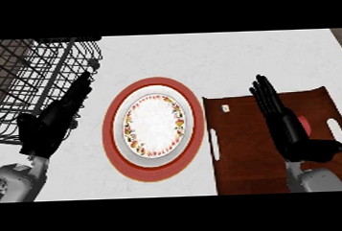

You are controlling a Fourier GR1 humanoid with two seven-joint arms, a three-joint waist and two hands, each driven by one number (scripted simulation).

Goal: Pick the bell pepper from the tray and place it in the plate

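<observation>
r hand over tray, fingers straight & pressed together, curled round nothing. red bit of bell pepper shows beside it, on tray, mostly hidden. plate has no pepper. l hand fingers straight, resting by wire rack. looks like grasp not yet made; pick + place both left.

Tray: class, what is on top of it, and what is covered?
The brown tray carries a small pale object near its far-left corner. The right hand, fingers straight, hangs above it and hides most of a red thing, probably the bell pepper; only an edge shows.
</observation>
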